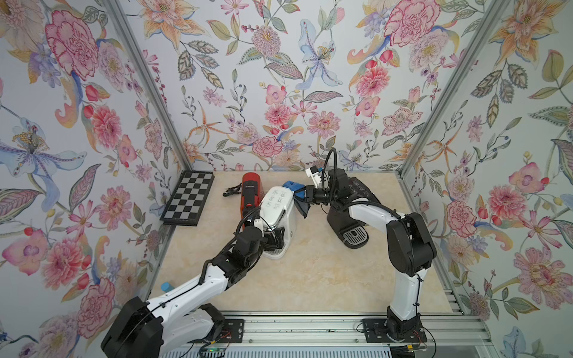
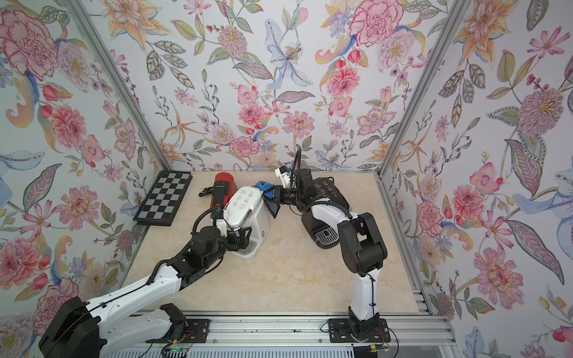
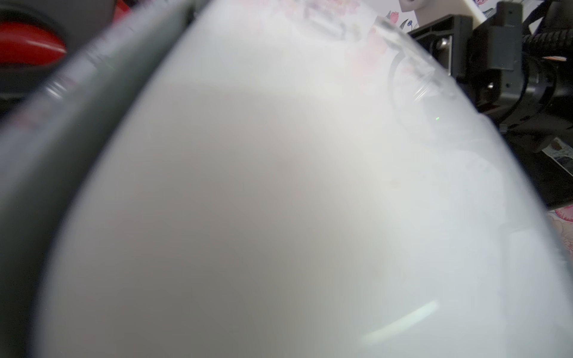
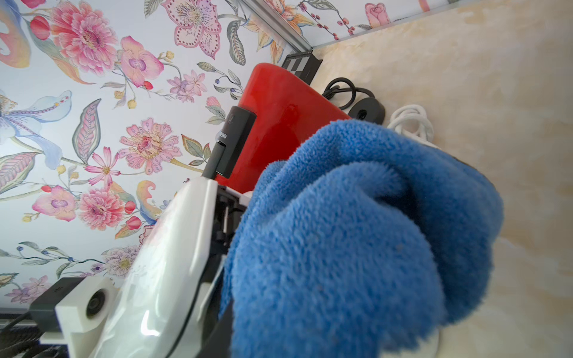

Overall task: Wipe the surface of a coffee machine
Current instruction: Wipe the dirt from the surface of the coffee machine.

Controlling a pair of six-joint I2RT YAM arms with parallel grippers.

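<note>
Blue terry cloth [image 1: 293,185], clamped in the right gripper [image 1: 302,193], touches the glossy white coffee machine [image 1: 277,203] at its far end; its top runs nearward.

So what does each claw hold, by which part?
Right claw pinches the blue cloth at a bunched fold; left claw, open at the white machine, apparently holds nothing.

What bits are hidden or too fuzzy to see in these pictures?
- Left wrist view: the white coffee machine is so close it is all blur.
- Right wrist view: the blue cloth hides the right pincer tips.
- Both top views: the right arm covers part of the black coffee machine.
</note>
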